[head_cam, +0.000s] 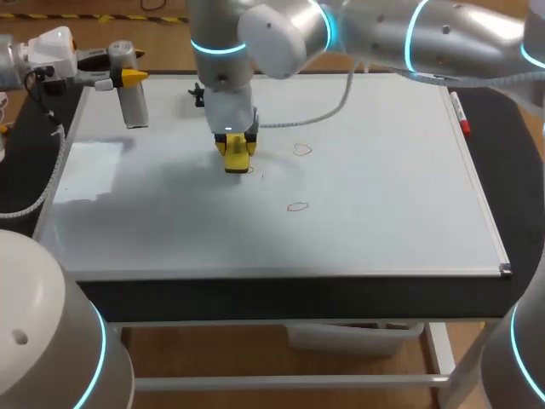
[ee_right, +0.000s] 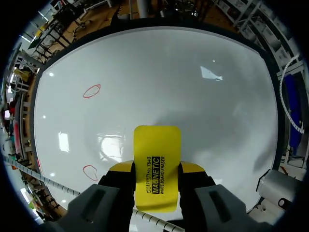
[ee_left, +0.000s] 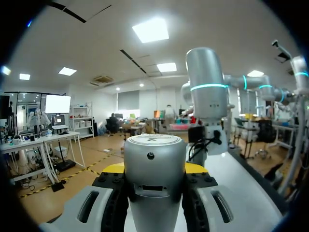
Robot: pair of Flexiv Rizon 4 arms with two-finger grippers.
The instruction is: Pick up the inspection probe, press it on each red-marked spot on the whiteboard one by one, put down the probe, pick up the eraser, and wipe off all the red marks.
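— At the whiteboard's (head_cam: 383, 196) left-middle part: right gripper (head_cam: 236, 156), pointing straight down, fingers clamped from both sides on the yellow eraser (head_cam: 238, 162).
— Touching the board?
— Lower end right at the surface; actual contact hard to judge from above. From the right wrist: upright between the two fingers, broad printed face toward the camera, white board just ahead of it.
— And the red?
— Besides a loop partly hidden at the eraser's lower end and a tiny tick beside it, two small red ovals (head_cam: 302, 150) on the white. One near the eraser, to its right, not touching it. One nearer the front edge, well apart from the gripper. Both thin outlines, unfilled.
— Where, then, the probe (head_cam: 133, 102)?
— Up at the far left corner of the board, seemingly raised off the surface. Silver cylinder, close to upright, pinched between the yellow tips of the left gripper (head_cam: 129, 77), level, coming in from the left. From the left wrist: filling the gap between both fingers, round cap toward the camera.
— Anything else on the table?
— Red-capped marker (head_cam: 460, 113), lying along the board's right edge, toward the far end.
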